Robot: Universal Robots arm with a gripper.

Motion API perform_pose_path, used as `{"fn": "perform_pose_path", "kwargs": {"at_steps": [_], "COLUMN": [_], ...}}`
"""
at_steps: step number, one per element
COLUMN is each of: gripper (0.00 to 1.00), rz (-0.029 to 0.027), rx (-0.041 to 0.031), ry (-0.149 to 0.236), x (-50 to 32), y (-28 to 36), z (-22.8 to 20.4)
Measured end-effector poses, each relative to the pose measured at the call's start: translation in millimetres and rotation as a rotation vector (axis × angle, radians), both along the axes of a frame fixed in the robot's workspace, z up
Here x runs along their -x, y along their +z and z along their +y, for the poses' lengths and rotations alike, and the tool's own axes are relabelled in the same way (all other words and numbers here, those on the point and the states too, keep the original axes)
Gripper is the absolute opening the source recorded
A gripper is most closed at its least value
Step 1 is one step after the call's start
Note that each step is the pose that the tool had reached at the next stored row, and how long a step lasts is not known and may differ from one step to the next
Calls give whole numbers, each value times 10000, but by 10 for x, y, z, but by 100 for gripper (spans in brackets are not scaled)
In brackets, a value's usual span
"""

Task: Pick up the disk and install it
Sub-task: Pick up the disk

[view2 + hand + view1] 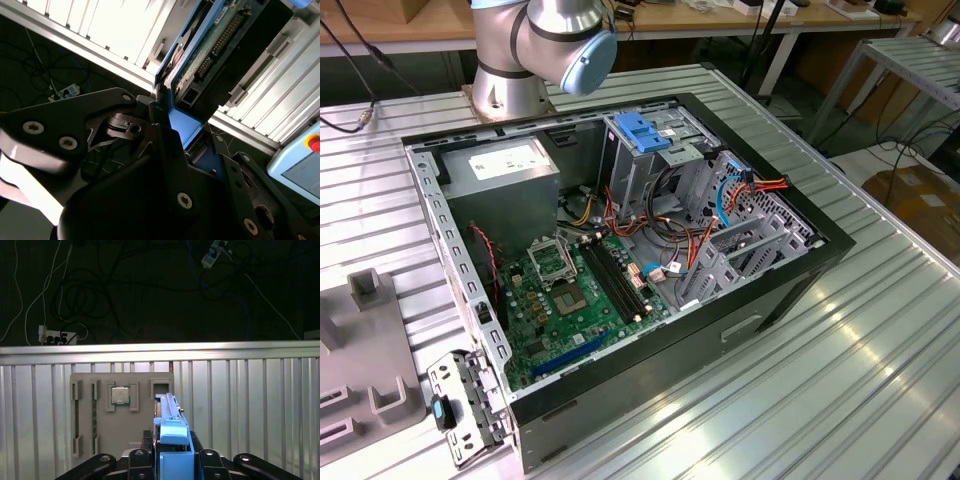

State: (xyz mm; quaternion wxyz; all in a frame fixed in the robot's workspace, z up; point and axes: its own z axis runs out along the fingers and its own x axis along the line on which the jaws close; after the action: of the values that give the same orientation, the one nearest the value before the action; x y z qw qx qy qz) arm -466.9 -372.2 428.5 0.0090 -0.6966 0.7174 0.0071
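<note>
In both wrist views my gripper (172,462) is shut on the disk (168,412) and holds it edge-on by its blue plastic carrier (174,432). The second wrist view shows the disk's (212,42) green circuit-board side, with the blue carrier (184,125) clamped between the black fingers (159,131) of the gripper (171,122). The disk hangs in the air above a ribbed metal table (250,405), over a grey fixture tray (122,415).
The open computer case (800,290) lies on the table, with motherboard (580,290), grey power-supply box (510,165) and a tall drive cage with a blue latch (645,130). The arm's base (540,50) stands behind it. The grey tray (360,350) is at the exterior view's left.
</note>
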Motion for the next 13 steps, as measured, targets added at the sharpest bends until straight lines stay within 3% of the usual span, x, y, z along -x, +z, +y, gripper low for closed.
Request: {"fn": "perform_pose_path", "kwargs": {"at_steps": [13], "gripper": [37], "rz": [0], "rx": [0], "ry": [0], "x": [0], "y": [24], "z": [0]}}
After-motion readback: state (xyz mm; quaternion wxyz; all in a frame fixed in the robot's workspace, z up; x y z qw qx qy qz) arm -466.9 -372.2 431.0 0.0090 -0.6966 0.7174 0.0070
